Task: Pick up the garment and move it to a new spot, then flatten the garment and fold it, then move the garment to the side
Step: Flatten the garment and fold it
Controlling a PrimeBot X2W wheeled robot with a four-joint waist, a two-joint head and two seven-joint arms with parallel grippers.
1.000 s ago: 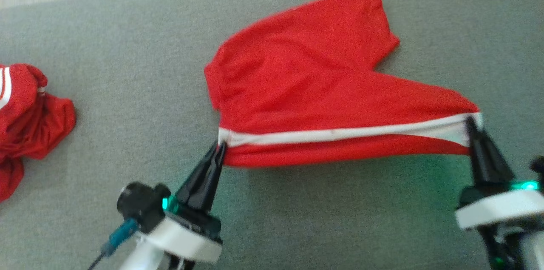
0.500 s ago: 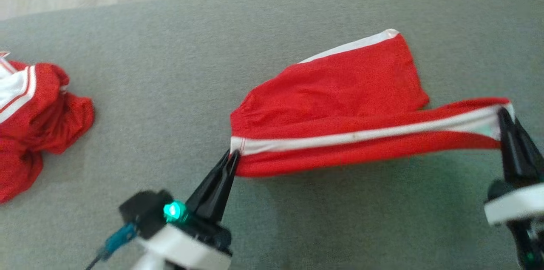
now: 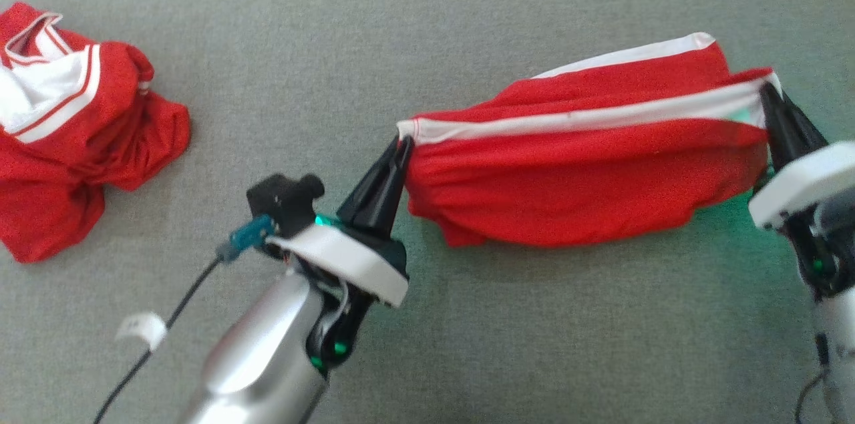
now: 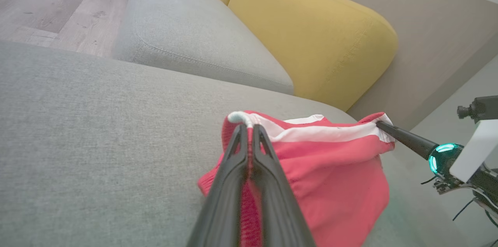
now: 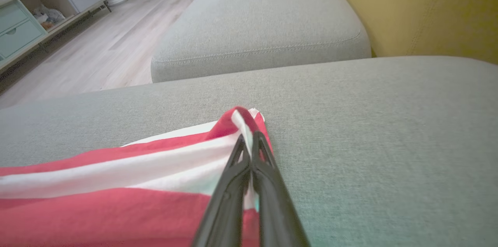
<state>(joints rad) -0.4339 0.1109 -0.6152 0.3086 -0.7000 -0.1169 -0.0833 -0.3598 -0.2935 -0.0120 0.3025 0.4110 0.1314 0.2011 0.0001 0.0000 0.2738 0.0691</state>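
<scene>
Left gripper: we have it pinched tight on the left end of the white-striped edge.
Right gripper: clamped on the right end of the same stripe.
Garment: red, strung taut between our two grippers above the grey sofa seat, its loose cloth sagging below the stripe and a second white edge showing behind.
Step, as we judge it: laying the held edge down for the fold.
Doing it well: we should move both ends level and together, hold the stripe taut, line it up with the far white edge, and let go only once the cloth rests.
Other red garment: bunched well apart to the left; we leave it.
</scene>
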